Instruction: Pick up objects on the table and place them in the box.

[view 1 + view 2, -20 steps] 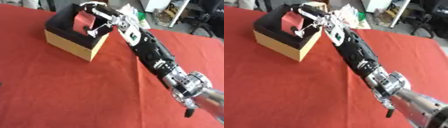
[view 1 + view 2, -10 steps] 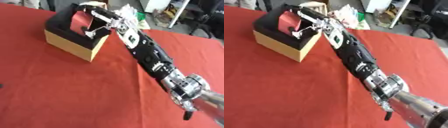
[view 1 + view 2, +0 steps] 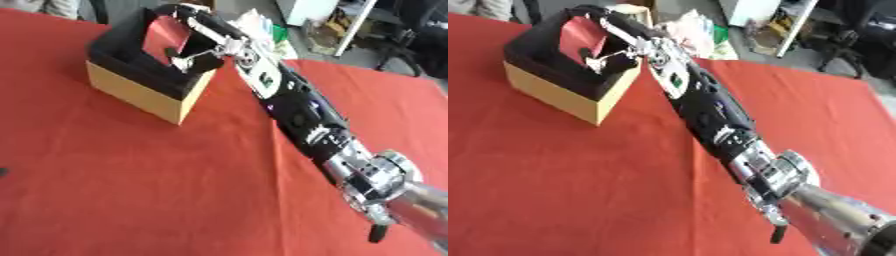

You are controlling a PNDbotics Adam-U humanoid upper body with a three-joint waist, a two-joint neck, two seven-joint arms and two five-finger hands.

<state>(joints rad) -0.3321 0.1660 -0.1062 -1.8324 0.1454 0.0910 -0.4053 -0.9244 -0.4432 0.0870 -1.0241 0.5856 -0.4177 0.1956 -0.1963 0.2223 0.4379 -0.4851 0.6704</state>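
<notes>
One hand [image 3: 199, 37], the right, reaches over the open box [image 3: 140, 80], its fingers curled round a flat red object [image 3: 166, 35] held inside the box's mouth. Red cloth covers the desk [image 3: 131, 190] under the box.

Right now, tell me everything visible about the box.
The box is square and open-topped, with tan, cardboard-like outer walls and a black upper rim and lining. It stands upright near the far left of the red tablecloth, turned corner-on to the camera. Something red shows inside against the far wall; what it is cannot be told. The right hand reaches over the rim at its right corner, fingers down into the opening. Whether they hold the red thing cannot be seen.
</notes>
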